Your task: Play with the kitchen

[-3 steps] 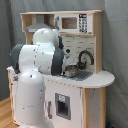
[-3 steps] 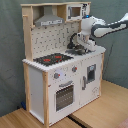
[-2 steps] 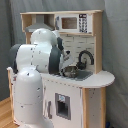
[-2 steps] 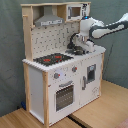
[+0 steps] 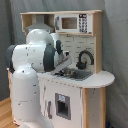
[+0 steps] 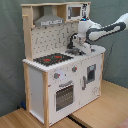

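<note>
The kitchen (image 6: pixel 37 85) is a tall white and light-wood toy unit that shows in both exterior views. Its stove burners (image 6: pixel 52 59), knobs (image 6: pixel 57 76), oven door (image 6: pixel 65 95) and grey hood (image 6: pixel 49 21) face the camera in the second exterior view. My white arm (image 6: pixel 105 31) reaches in from the second exterior view's right. My gripper (image 6: pixel 80 48) hangs low over the sink, next to the black faucet (image 6: pixel 74 40). In the first exterior view the arm (image 5: pixel 35 55) covers the stove side, while the faucet (image 5: pixel 84 59) and sink (image 5: pixel 76 74) show beside it.
A toy microwave (image 5: pixel 72 22) sits in the top shelf. The kitchen stands on wooden tabletops (image 6: pixel 100 112) with a seam between them. A grey curtain (image 6: pixel 10 60) hangs behind. The robot's base (image 5: pixel 27 105) stands close against the kitchen in the first exterior view.
The arm has dipped slightly, bringing the gripper a little lower over the sink. The kitchen itself looks unchanged.
</note>
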Tool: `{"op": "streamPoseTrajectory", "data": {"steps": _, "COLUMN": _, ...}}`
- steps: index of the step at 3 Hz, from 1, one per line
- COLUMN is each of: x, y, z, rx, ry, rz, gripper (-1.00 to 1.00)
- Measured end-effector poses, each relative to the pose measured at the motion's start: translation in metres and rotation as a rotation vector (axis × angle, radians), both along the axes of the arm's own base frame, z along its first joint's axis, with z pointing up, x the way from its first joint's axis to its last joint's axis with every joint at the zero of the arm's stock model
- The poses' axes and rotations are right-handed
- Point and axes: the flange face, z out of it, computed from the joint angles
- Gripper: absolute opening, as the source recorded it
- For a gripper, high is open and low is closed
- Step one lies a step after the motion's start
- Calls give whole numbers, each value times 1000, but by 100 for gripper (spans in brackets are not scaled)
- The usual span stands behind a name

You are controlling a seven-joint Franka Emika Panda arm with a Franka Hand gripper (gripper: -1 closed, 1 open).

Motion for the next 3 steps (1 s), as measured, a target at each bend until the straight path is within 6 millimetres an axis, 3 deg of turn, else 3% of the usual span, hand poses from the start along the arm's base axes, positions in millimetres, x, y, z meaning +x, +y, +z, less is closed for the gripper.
{"op": "streamPoseTrajectory", "data": {"steps": 1, "x": 0, "y": 0, "z": 0, "rx": 0, "ry": 0, "rz": 0, "gripper": 100}}
{"op": "streamPoseTrajectory", "data": {"steps": 3, "x": 20, "y": -6, "z": 9, "rx": 6, "ry": -60, "rz": 5, "gripper": 100}}
